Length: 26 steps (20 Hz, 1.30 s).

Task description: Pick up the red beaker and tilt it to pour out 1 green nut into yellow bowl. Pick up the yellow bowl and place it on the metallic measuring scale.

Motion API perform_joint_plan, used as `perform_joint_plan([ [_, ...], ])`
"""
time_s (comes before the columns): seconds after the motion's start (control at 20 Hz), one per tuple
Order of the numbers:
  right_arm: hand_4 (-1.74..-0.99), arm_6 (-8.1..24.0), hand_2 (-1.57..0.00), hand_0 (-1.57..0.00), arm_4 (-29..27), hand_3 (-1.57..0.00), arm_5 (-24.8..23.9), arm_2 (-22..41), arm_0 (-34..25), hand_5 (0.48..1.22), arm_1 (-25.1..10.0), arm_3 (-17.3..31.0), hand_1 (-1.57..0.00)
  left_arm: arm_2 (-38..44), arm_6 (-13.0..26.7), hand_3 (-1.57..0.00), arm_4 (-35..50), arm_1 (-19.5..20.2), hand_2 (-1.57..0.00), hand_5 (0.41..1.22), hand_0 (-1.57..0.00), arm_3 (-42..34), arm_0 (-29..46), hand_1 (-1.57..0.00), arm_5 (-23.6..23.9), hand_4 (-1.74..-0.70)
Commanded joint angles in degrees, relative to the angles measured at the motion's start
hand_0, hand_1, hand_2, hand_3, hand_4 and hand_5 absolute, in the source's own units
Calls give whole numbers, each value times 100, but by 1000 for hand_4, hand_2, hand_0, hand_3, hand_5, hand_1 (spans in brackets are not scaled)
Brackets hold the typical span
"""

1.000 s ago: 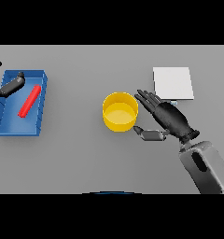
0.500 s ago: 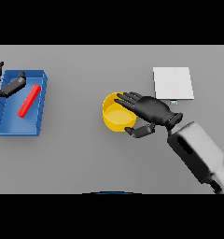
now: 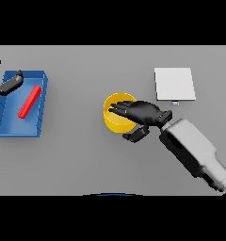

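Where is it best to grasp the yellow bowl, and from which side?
Probably at the rim of the yellow bowl on its right side, nearest the right hand. The bowl stands upright with an open round top, so fingers can go over the wall and the thumb outside. The right hand already lies across that edge.

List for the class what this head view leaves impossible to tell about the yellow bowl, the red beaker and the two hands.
- Yellow bowl: the right hand lies across its opening, hiding most of the inside; no green nut can be made out.
- Right hand's grip: the thumb shows outside the rim, but contact is unclear.
- Left hand: cut off by the left edge.
- Red beaker: lies in the blue tray; too small to tell whether it holds anything.
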Motion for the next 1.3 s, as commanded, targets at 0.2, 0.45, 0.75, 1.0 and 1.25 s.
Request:
perform_joint_plan([
  [0.2, -1306, 70, 1, 1, 120, 1, 233, 202, -193, 681, 72, 169, 1, -28, 12, 1, -9, -15, 1, 736, 1, -43, 78, 1, 54, -798],
  [0.45, -1321, 215, -30, 1, 183, -49, 356, 258, -411, 756, 162, 419, -10, -41, 6, 1, -21, -36, 1, 727, 1, -60, 20, 1, 40, -792],
  [0.75, -1534, 110, -814, -891, 242, -594, 542, 427, -387, 1057, 102, 397, -846, -8, 16, 1, -1, 9, 1, 726, 1, -148, 70, 1, 105, -796],
  [1.0, -1667, 119, -1283, -1348, 74, -1092, 810, 436, -424, 1167, 19, 327, -1333, 25, 80, 1, 37, 87, 1, 726, 1, -187, 56, 1, 69, -800],
  [1.25, -1717, 204, -1453, -1498, -9, -1181, 797, 372, -369, 1203, -89, 110, -1493, 4, 81, 1, 20, 109, 1, 725, 1, -324, 98, 1, 134, -805],
])
